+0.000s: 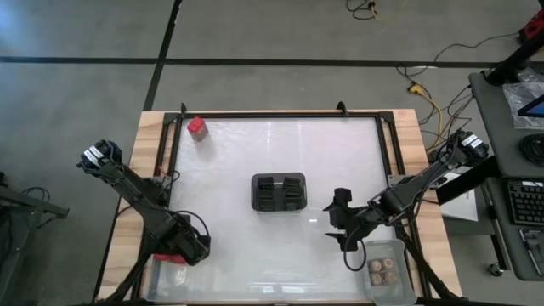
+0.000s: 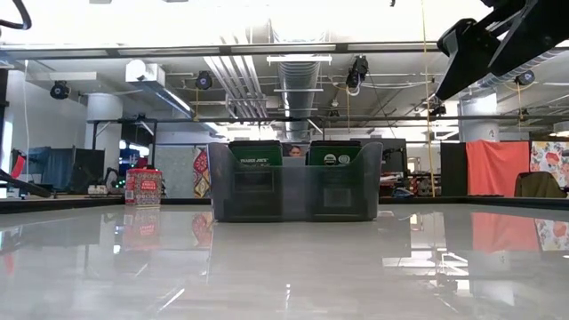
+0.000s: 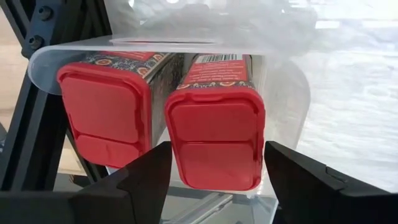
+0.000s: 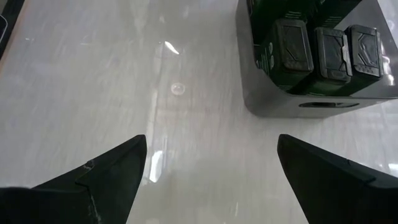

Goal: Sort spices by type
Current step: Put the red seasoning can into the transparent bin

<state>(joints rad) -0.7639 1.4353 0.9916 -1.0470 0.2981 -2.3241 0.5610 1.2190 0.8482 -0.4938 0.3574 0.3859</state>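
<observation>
two red boxes (image 3: 214, 140) in bin | one (image 1: 197, 127) far corner | jars (image 1: 384, 271) binned

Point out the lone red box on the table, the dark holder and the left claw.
Red box (image 1: 197, 127), high view, its top.
Dark holder (image 1: 279, 192), high view, its slotted top.
Left claw (image 3: 214, 165), left wrist view, midway between fingertips.

High view looks straight down on table (image 1: 272, 170); low view level across it. Both share the dark holder (image 1: 279, 193), which the right wrist view sees close.
</observation>
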